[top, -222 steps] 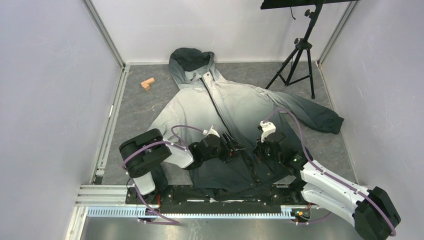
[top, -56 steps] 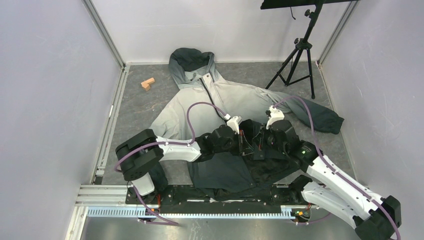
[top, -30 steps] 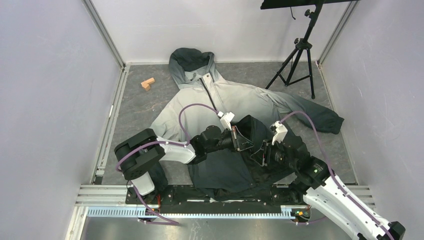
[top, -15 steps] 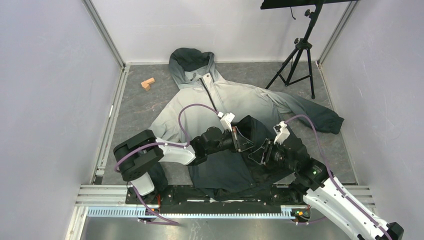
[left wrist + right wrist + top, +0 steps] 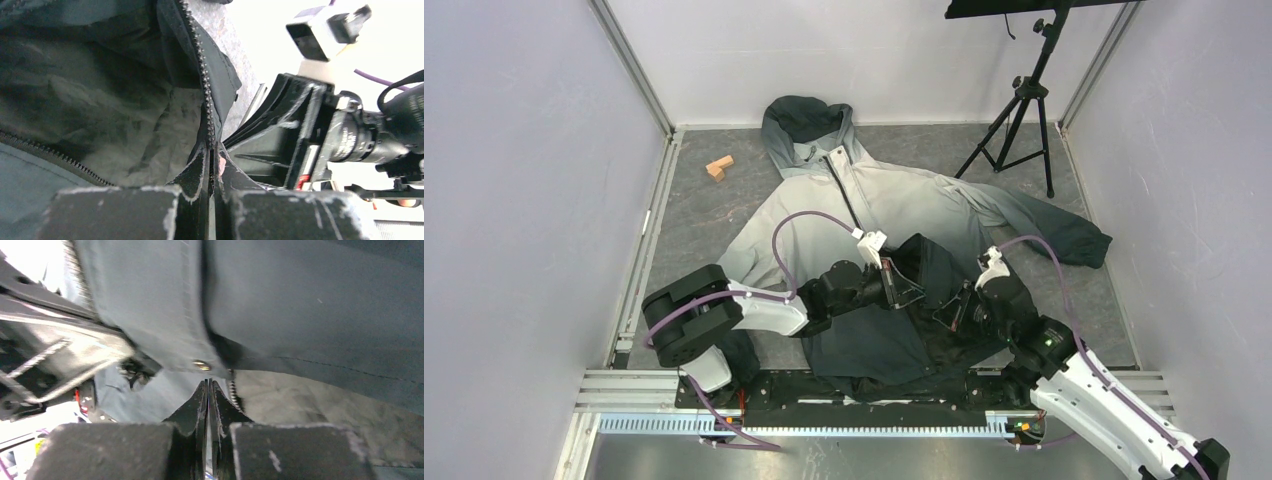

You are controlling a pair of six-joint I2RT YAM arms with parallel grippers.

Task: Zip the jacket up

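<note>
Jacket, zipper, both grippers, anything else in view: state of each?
jacket: spread flat, hood far; lower front open, one panel lifted.
zipper: undone at the bottom, teeth rows apart; upper part unclear.
left gripper: fingers shut on one zipper row.
right gripper: fingers shut on nothing, just off the jacket edge by a snap.
tripod: upright.
wooden block: lying loose, far left.

Hooded jacket [image 5: 894, 205]: pale grey fading to charcoal at hem and cuffs, hood dark; block [image 5: 718, 168] left of jacket: tan-orange.
</note>
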